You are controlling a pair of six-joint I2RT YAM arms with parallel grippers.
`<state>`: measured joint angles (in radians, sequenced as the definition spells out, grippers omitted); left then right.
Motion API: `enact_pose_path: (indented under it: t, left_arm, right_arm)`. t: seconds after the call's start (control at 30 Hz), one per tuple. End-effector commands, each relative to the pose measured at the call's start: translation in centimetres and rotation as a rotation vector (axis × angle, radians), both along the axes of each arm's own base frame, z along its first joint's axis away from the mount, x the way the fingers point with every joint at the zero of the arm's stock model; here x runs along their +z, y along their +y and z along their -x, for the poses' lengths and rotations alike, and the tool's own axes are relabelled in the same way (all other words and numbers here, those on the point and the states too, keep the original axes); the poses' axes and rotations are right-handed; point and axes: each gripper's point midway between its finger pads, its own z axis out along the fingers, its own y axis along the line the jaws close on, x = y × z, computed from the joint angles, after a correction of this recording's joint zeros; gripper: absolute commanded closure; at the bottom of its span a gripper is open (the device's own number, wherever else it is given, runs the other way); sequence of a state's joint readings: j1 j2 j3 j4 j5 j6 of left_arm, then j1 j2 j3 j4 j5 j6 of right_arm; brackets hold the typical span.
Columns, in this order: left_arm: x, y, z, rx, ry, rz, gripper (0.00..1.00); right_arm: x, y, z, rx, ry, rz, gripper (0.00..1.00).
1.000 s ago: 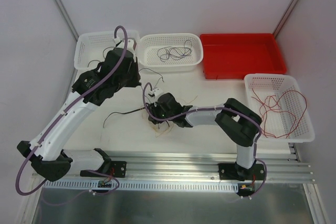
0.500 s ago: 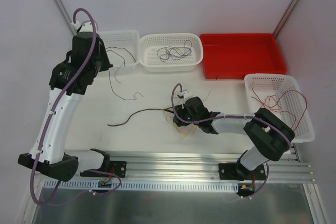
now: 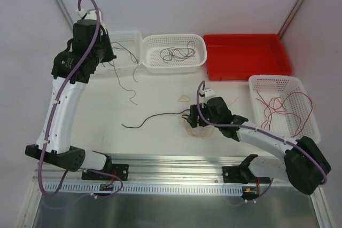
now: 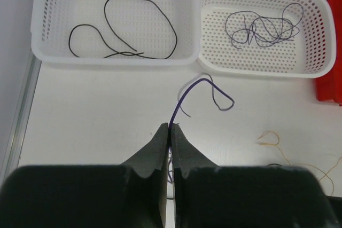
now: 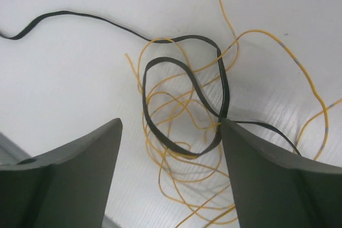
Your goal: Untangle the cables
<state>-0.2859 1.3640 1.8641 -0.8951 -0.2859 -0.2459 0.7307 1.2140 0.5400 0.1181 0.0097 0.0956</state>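
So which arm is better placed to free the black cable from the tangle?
Right: the right end effector hangs open over the black cable and yellow tangle; the left end effector is shut on a purple cable.

Bright even light, faint shadows; cables (image 5: 220, 73) sharp, near jaws blurred.

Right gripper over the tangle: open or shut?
Open. The right gripper has its jaws wide apart above the black cable looped through yellow cables; nothing pinched.

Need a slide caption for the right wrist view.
Open right hand over a black cable looped through tangled yellow cables.
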Motion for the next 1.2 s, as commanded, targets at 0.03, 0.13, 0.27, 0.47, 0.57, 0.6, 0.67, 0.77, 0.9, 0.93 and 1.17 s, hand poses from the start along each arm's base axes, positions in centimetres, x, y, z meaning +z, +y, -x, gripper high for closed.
enact_pose_path:
  t: [0.03,0.13,0.27,0.47,0.57,0.6,0.67,0.77,0.9,0.93,1.17]
  left_arm:
    - [3.9,-1.2,-1.2,-0.087,-0.099,0.005,1.00]
    - [5.7,-2.4,-2.5,-0.148,-0.150,0.009,1.00]
    - [8.3,-4.3,-4.4,-0.238,-0.226,0.028,1.00]
    - [10.7,-8.1,-8.3,-0.403,-0.356,0.048,1.00]
    - [10.8,-9.1,-10.4,-0.431,-0.386,0.046,1.00]
    - [11.7,-9.4,-10.9,-0.436,-0.423,0.047,1.00]
    - [11.3,-10.0,-12.5,-0.451,-0.437,0.034,1.00]
    - [11.9,-10.5,-14.4,-0.456,-0.499,0.022,1.00]
    - [11.6,-11.5,-17.2,-0.469,-0.558,0.020,0.99]
    - [10.8,-12.0,-18.6,-0.473,-0.570,0.022,0.99]
    - [2.9,-14.7,-24.9,-0.539,-0.512,-0.007,0.98]
  right_arm:
    - [4.8,0.1,0.7,0.059,-0.048,-0.026,0.17]
    - [7.6,-0.5,1.4,0.079,-0.087,-0.034,0.12]
    - [10.2,-1.6,2.3,0.081,-0.112,-0.033,0.09]
    - [12.8,-3.1,3.4,0.066,-0.158,-0.052,0.07]
    - [13.6,-3.7,3.9,0.081,-0.188,-0.046,0.06]
    - [13.7,-4.3,3.7,0.054,-0.203,-0.033,0.05]
    - [14.0,-4.8,3.9,0.048,-0.214,-0.028,0.05]
    - [14.3,-5.3,4.2,0.043,-0.228,-0.026,0.05]
    - [14.1,-6.0,4.2,0.026,-0.234,-0.002,0.05]
    - [13.9,-6.0,4.3,0.027,-0.233,0.000,0.05]
    - [13.5,-7.0,4.9,0.006,-0.237,0.003,0.04]
